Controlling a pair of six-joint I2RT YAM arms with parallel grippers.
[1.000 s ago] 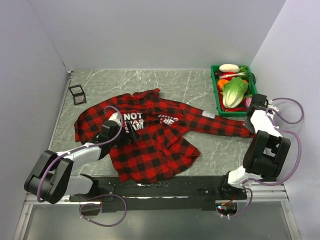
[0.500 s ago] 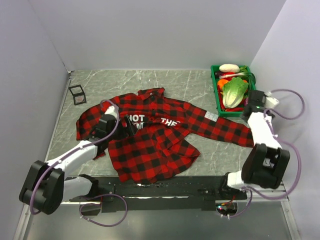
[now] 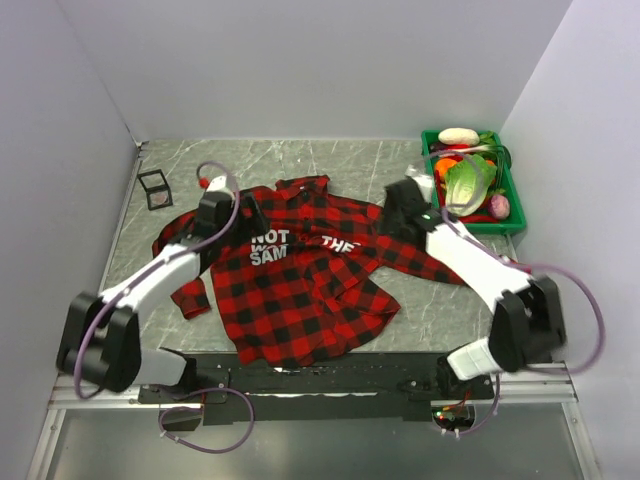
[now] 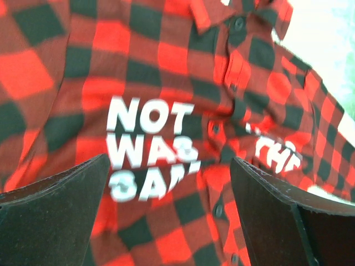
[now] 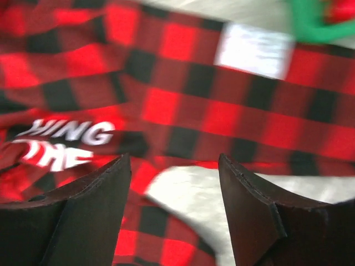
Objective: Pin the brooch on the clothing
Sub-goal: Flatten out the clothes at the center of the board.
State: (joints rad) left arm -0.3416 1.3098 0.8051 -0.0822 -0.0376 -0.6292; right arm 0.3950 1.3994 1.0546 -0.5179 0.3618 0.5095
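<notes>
The clothing (image 3: 300,300), a red-and-black plaid shirt with white block letters, lies spread flat on the grey table. My left gripper (image 3: 250,216) hovers open over the chest by the collar. In the left wrist view its fingers frame the letters "NOT WAS SAM" (image 4: 150,144) and the button placket, and nothing sits between them (image 4: 169,166). Further right, my right gripper (image 3: 397,212) is open above the shirt's right sleeve near the armpit. In the right wrist view, plaid cloth (image 5: 183,105) and bare table show between its fingers (image 5: 173,160). The brooch is in the small open case at the back left.
A green crate (image 3: 432,190) of vegetables stands at the back right, just beyond the right gripper. A small open black case with a clear lid lies at the back left. Walls close in the table on the left, back and right.
The right gripper was shut at the sleeve's cuff on the far right; it has opened and swung left over the upper sleeve. The left arm moved back towards the collar, still open.
</notes>
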